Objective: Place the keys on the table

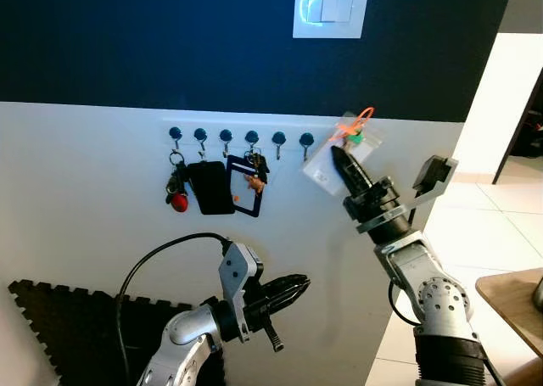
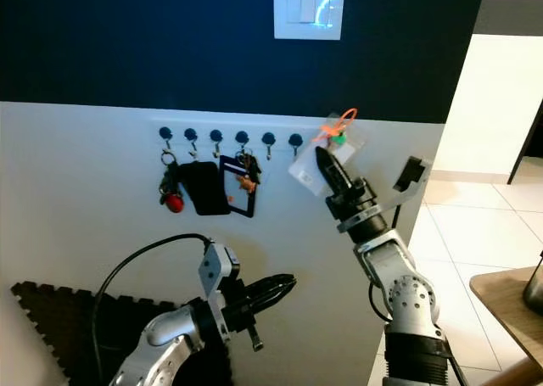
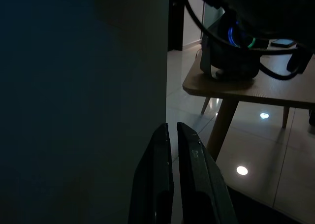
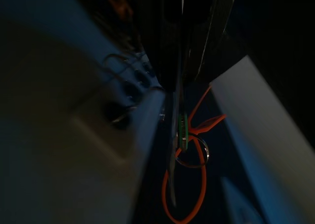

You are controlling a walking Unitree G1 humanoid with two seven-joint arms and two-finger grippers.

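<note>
The keys point(image 1: 355, 131) are a bunch with an orange loop, a green tag and a clear card, held up against the white wall just right of the last hook. My right gripper point(image 1: 338, 156) points up at them and is shut on the bunch. In the right wrist view the orange loop point(image 4: 193, 187) and key ring dangle past the fingertips. The wooden table point(image 1: 514, 308) shows as a corner at the lower right. Low at the centre, my left gripper point(image 1: 299, 285) is shut and holds nothing, close to the wall.
A row of blue hooks point(image 1: 239, 136) carries other keys, a black fob and a red tag point(image 1: 179, 202). A light switch point(image 1: 331, 6) sits above. A black foam mat point(image 1: 64, 331) lies lower left. Tiled floor point(image 1: 501, 212) opens to the right. A dark device point(image 3: 231, 56) rests on the table.
</note>
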